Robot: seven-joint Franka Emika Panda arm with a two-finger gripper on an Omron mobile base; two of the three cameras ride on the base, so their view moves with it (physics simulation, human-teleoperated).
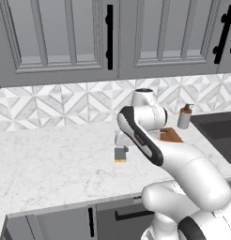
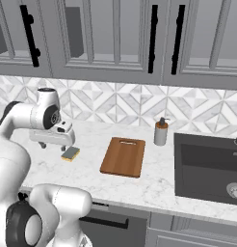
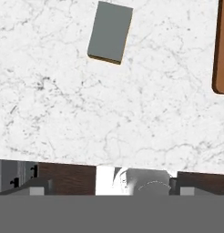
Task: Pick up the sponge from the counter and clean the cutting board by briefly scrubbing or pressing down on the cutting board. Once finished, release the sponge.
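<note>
White marble counter (image 1: 56,159) runs under your grey cabinets (image 1: 65,37) and patterned backsplash (image 1: 65,101); from the left base view you see the sponge (image 1: 120,154) lying flat on it, just beside the arm, with a corner of the cutting board (image 1: 171,135) behind the arm and a soap dispenser (image 1: 184,116) near the sink (image 1: 220,133). From the right base view your gripper (image 2: 55,144) hangs just above the worktop, left of the sponge (image 2: 71,154); the board (image 2: 123,157) lies apart to its right. From the hand view the sponge (image 3: 110,32) sits grey side up, untouched; the board's edge (image 3: 221,50) shows at right; your claw stands wide apart, holding nothing.
</note>
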